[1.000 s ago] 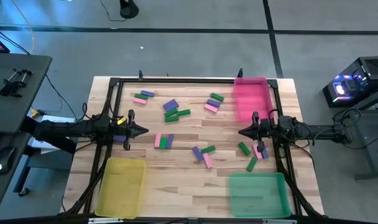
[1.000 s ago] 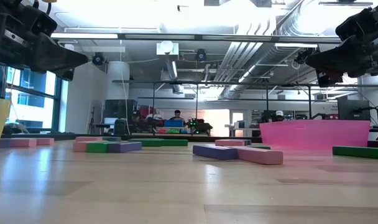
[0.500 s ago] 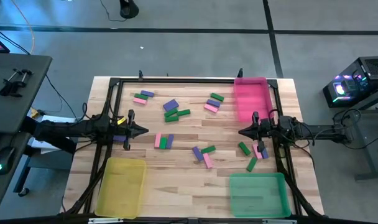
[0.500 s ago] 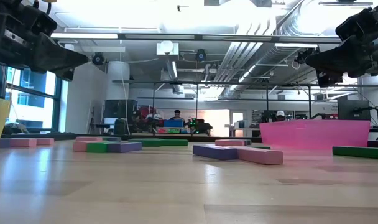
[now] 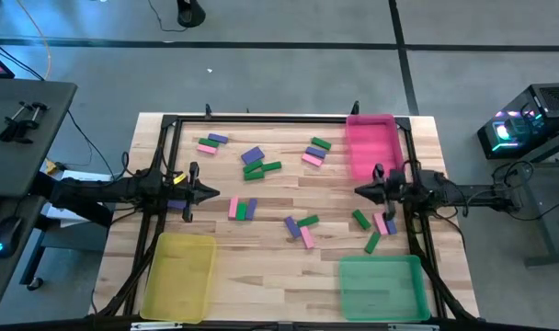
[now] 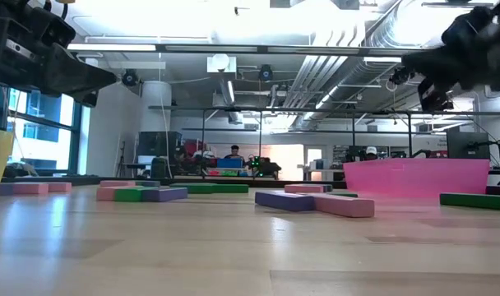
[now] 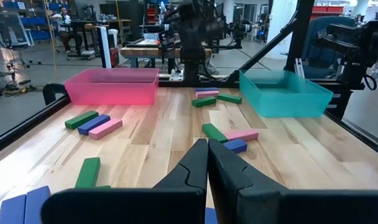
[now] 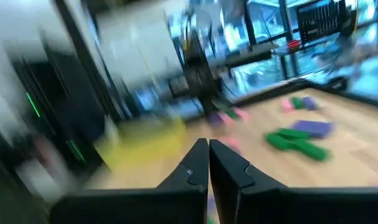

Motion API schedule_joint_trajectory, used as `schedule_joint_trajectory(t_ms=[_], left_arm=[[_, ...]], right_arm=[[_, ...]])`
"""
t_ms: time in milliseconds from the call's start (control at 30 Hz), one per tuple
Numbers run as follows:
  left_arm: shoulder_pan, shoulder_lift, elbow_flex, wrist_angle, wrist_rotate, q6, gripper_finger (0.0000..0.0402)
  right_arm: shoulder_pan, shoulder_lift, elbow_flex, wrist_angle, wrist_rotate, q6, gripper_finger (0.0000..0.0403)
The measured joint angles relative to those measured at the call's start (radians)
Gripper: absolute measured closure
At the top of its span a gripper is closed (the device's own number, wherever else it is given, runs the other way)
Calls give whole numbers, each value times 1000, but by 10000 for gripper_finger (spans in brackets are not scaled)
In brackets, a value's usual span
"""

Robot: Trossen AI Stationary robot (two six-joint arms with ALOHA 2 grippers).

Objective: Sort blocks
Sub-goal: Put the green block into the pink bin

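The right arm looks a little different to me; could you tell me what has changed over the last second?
The right gripper has started swinging, rising slightly, fingers shut and empty. The left gripper, the blocks and the trays stayed put.

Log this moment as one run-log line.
left gripper: shut, empty, table's left edge | right gripper: shut, empty, by pink tray | blocks: unsorted on table

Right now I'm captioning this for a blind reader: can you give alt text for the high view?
Green, pink and purple blocks lie scattered on a wooden table between the left gripper and right gripper, both shut and empty. Yellow tray, green tray, pink tray.
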Motion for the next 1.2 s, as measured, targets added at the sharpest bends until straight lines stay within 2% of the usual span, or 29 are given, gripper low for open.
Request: schedule_joint_trajectory(t_ms=[133, 200, 300, 433, 567, 700, 833, 900, 1000, 1100, 1200], left_arm=[[0, 0, 0, 0, 0, -65, 401], [0, 0, 0, 0, 0, -107, 402], [0, 0, 0, 0, 5, -236, 402], [0, 0, 0, 0, 5, -393, 402], [0, 0, 0, 0, 5, -451, 402], [0, 0, 0, 0, 4, -487, 402], [0, 0, 0, 0, 4, -487, 402], [0, 0, 0, 0, 3, -487, 402], [0, 0, 0, 0, 3, -487, 402], [0, 0, 0, 0, 3, -486, 402], [0, 0, 0, 0, 3, -486, 401]], right_arm=[[0, 0, 0, 138, 190, 204, 402], [8, 4, 0, 201, 184, 216, 402], [56, 47, 0, 339, 97, 160, 402], [174, 177, 34, 438, 96, 37, 402], [278, 333, 123, 421, 162, -72, 402], [327, 476, 207, 381, 163, -249, 402], [334, 588, 273, 352, 171, -216, 402], [334, 620, 329, 255, 162, -182, 402], [337, 659, 462, -65, 160, -174, 402], [351, 723, 617, -453, 254, -136, 402], [362, 808, 729, -751, 331, -52, 401]])
